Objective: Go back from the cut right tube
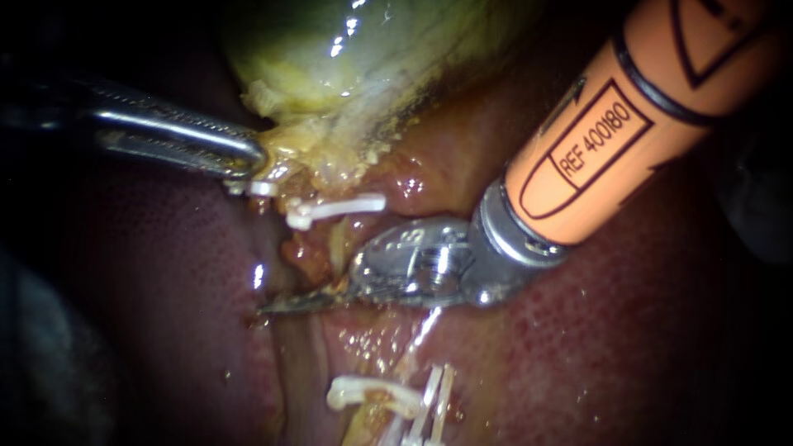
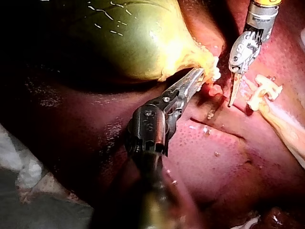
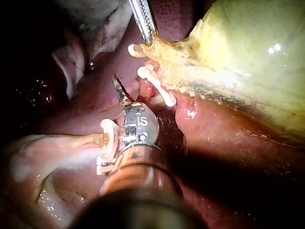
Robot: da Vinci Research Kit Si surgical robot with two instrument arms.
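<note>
Dark-red wet liver [image 1: 644, 347] surface; left instrument [image 1: 252, 161] pincer grips gallbladder [image 1: 330, 58]; right instrument [image 1: 285, 305] pincer closed.

At 12 o'clock the gallbladder [image 1: 347, 49] is yellow-green with white glints and a black-speckled margin. The liver [image 1: 165, 314], at 7 o'clock, is dark maroon with fine pale stippling. The clips [image 1: 339, 206] are white. The right instrument [image 1: 289, 304] has an orange shaft with black outlined markings. The left instrument [image 1: 248, 158] is silver-grey.

Orange clads right instrument [image 1: 285, 304]; left instrument [image 1: 248, 161] seems steel.
</note>
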